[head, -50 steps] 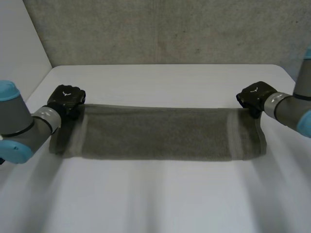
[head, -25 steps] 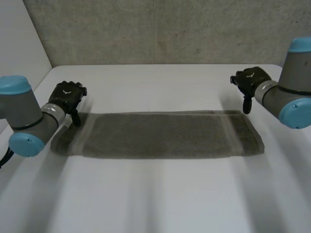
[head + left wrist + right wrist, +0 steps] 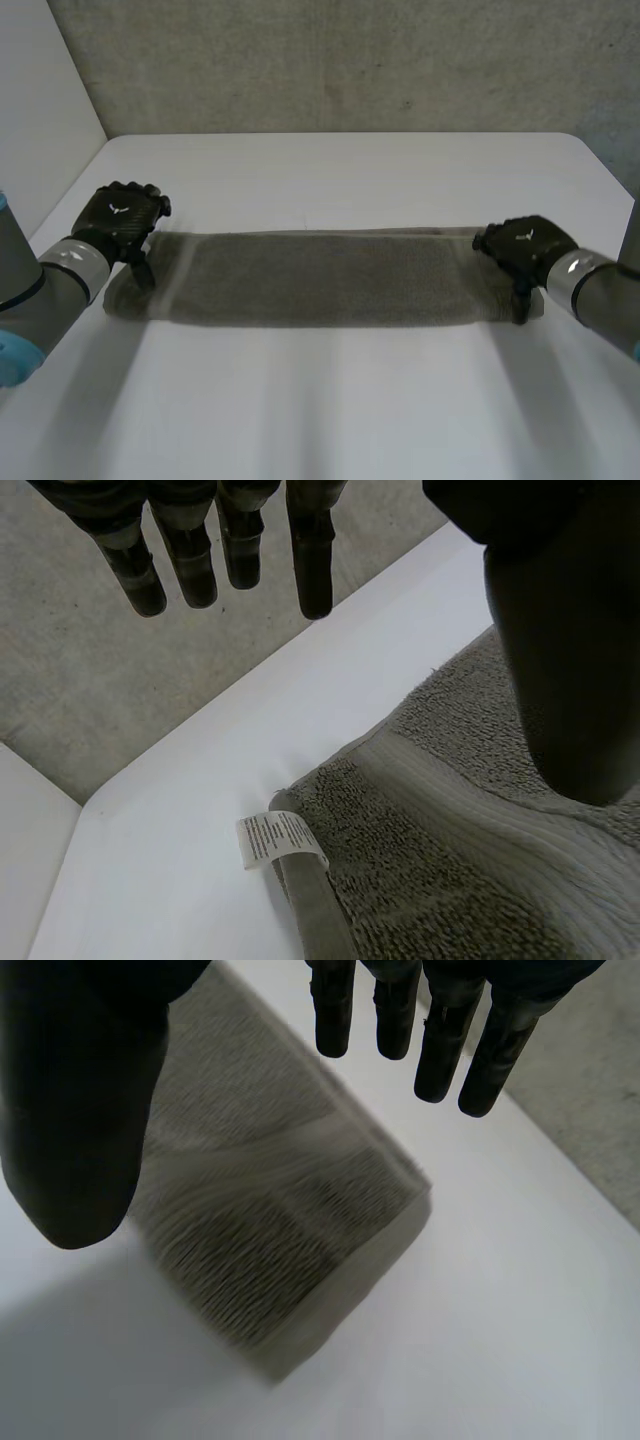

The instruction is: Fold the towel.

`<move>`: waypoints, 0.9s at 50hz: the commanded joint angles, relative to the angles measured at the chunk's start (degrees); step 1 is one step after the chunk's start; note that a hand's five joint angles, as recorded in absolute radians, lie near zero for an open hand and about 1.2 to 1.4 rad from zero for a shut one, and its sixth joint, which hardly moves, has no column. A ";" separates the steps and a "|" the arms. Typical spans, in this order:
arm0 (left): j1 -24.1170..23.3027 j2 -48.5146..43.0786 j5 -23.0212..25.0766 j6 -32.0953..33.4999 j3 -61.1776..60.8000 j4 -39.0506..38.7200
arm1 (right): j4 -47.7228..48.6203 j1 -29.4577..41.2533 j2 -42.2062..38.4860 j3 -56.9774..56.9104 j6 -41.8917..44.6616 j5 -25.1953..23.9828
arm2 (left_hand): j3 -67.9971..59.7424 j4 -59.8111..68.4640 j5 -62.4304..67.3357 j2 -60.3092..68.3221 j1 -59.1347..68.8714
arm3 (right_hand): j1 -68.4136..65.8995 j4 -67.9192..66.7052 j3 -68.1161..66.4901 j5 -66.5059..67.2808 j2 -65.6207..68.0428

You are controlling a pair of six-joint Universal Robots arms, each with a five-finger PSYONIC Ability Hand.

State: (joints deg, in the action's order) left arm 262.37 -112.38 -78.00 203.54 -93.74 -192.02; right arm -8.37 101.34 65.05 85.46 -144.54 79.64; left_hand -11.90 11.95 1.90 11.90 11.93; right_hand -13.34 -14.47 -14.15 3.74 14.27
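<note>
Both hands have come back in toward the towel (image 3: 330, 278) over the last half second. The right hand (image 3: 525, 250) is at its 3 o'clock end and the left hand (image 3: 122, 222) at its 9 o'clock end. Each hand's fingers are straight and released, grasping nothing. The folded towel lies flat mid-table (image 3: 330, 410), and its white label (image 3: 280, 838) is at the corner by the left hand.

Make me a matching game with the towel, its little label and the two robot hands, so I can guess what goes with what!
Things:
1. towel
2. label
3. left robot hand
4. right robot hand

Descriptions:
A. open, at the towel's right end
B. small, white, at a towel corner
C. grey, lying flat in a long strip
D. open, at the towel's left end

Pairs: 1-C, 2-B, 3-D, 4-A
</note>
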 commanded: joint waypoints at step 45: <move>0.69 4.19 -0.05 -0.34 -6.72 -1.61 | 9.34 -6.46 -1.50 -13.45 7.27 7.98 | 1.18 -1.23 -1.18 -1.18 -1.22 | -66.66 -65.53 -65.85 66.26 65.73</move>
State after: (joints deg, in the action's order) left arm 262.99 -108.26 -78.01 203.20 -100.44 -193.63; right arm 2.98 83.88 62.78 79.11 -133.55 84.84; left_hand -11.44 11.43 1.77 11.42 11.55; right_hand -75.34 -76.58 -76.55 65.93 74.59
